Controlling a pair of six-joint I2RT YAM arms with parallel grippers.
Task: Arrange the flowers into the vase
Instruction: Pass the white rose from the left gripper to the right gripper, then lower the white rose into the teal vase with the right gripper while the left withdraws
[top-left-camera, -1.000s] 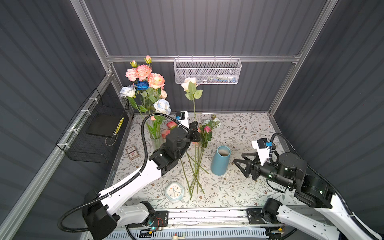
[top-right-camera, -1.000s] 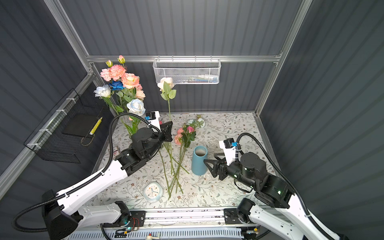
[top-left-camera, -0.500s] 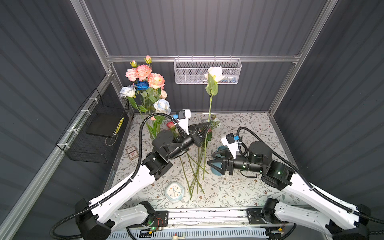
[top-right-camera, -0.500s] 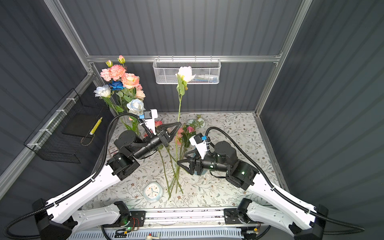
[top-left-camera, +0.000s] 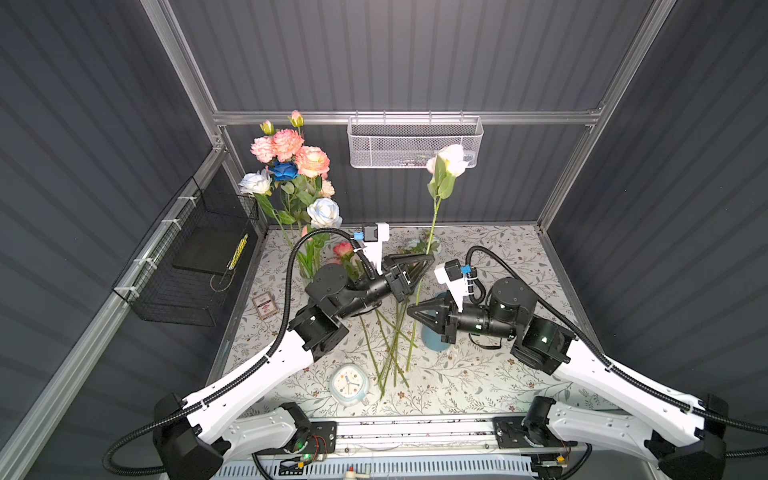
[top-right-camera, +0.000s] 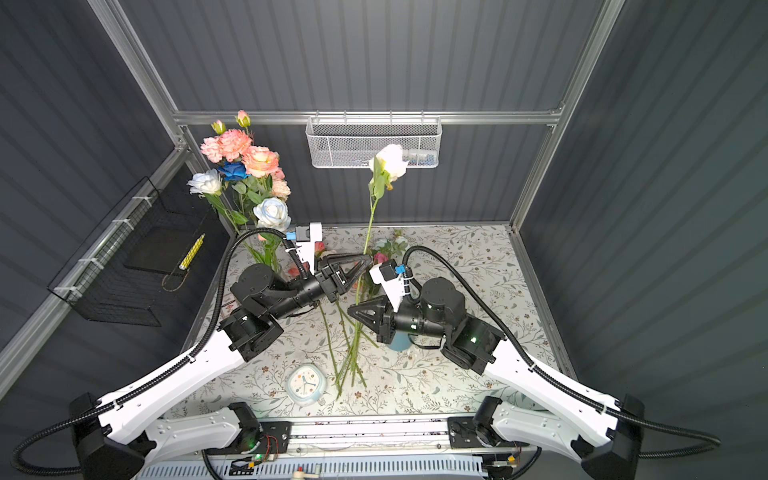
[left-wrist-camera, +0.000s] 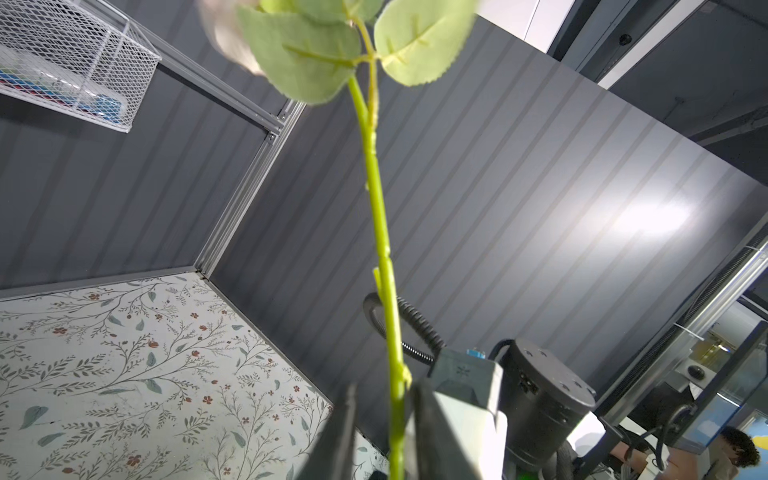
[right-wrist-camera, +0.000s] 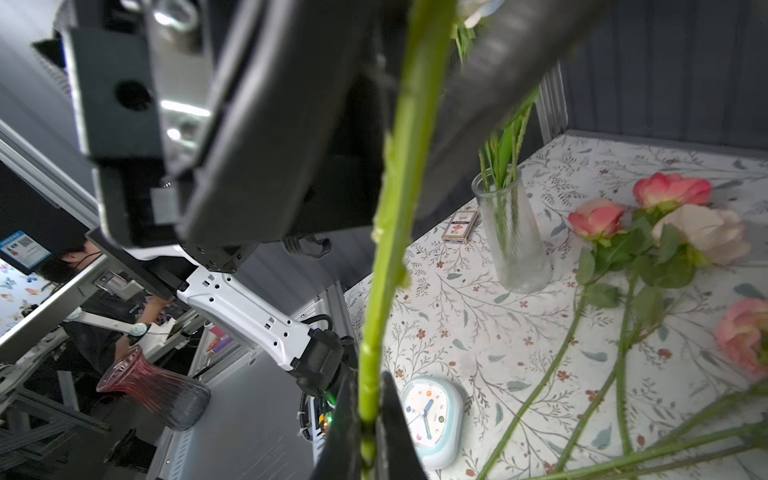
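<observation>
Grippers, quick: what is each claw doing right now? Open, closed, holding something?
Left gripper: open, jaws apart around the stem of the white flower.
Right gripper: shut on that same stem, lower down.

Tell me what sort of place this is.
Probably a robot test cell: dark grey ribbed wall panels on a silver aluminium frame, two white-and-black robot arms over a floral-print tablecloth.

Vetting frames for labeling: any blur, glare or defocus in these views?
Both top views: sharp, evenly lit, white bloom slightly soft. Left wrist view: stem sharp, leaves blurred, glare patch on the wall panel. Right wrist view: stem near the lens defocused; clock and glass vase sharp.
</observation>
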